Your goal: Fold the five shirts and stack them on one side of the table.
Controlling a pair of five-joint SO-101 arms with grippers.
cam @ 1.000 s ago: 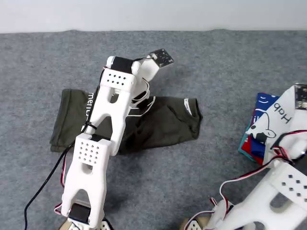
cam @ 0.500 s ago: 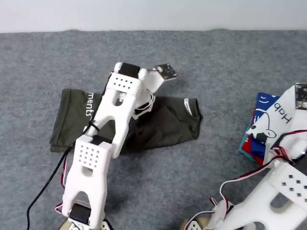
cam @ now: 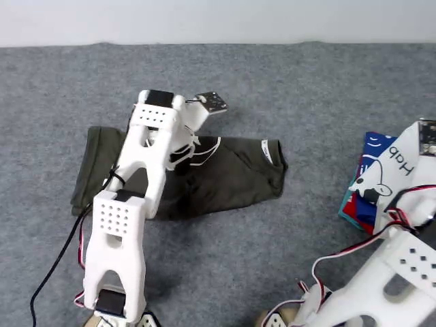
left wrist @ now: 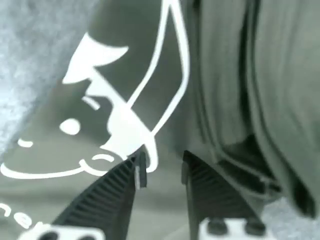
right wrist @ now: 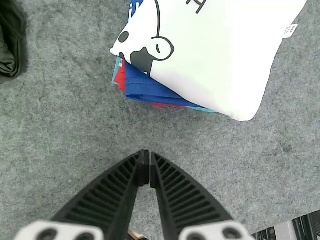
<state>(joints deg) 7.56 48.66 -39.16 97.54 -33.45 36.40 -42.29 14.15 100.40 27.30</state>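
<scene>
While stack sits at right edge of tabletop by shut, empty right jaws, left jaws gape slightly, empty, over dark shirt: prob. last fold; next: pinch an edge.

**Robot lab tabletop rig**

Grey felt mat spread under left pincer, plain white wall beyond it. White printed arm trailing loose black cable behind pincer. Reads as test bench, not home.

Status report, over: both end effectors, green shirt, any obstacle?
Left end effector open, low over dark green shirt. Right end effector shut, above table beside folded stack. Shirt rumpled, not yet stacked; nothing seen lying on it.
</scene>
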